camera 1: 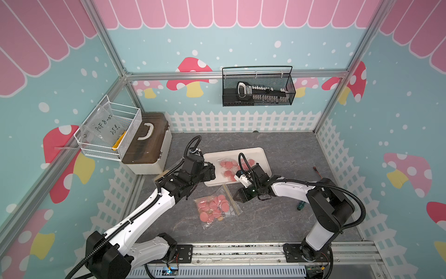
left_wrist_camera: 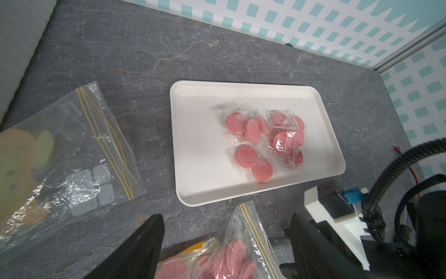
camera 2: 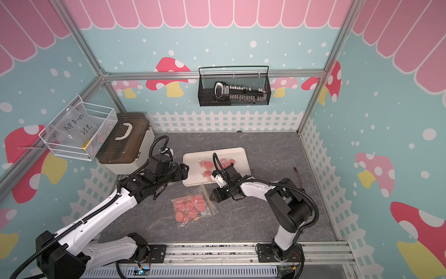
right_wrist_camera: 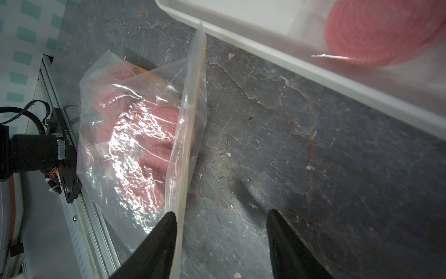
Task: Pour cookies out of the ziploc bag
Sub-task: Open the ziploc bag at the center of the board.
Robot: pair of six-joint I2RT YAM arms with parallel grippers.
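Cookies (camera 1: 212, 208), flat round pink-red discs with ridged, embossed faces and a few tan-orange ones among them, fill a crinkled clear ziploc bag (camera 1: 218, 210) that has a yellow zip strip. The bag lies on the gray, stone-veined tabletop (camera 1: 289, 217), just off the near long edge of the tray (camera 1: 253, 151). That tray is white, smooth and rectangular, with rounded corners and a low raised rim. More pink cookies (left_wrist_camera: 265, 140) sit near its middle, sealed in glossy clear wrappers. A second bag (left_wrist_camera: 72, 157), clear with yellow zip lines, lies flat and apart from the tray.

Your left arm reaches forward with its elbow bent. Your left gripper (camera 1: 210, 172) hovers beside the tray's short end, fingers spread wide and holding nothing. In its wrist view, the cookie bag's zip corner rises between them.

Your right arm folds back at the elbow, with its forearm over the tray's near corner. Your right gripper (right_wrist_camera: 220, 215) points down just off the tray's near edge, fingers parted over bare tabletop. One fingertip (right_wrist_camera: 169, 218) sits right against the bag's zip edge, and you cannot tell whether they touch.
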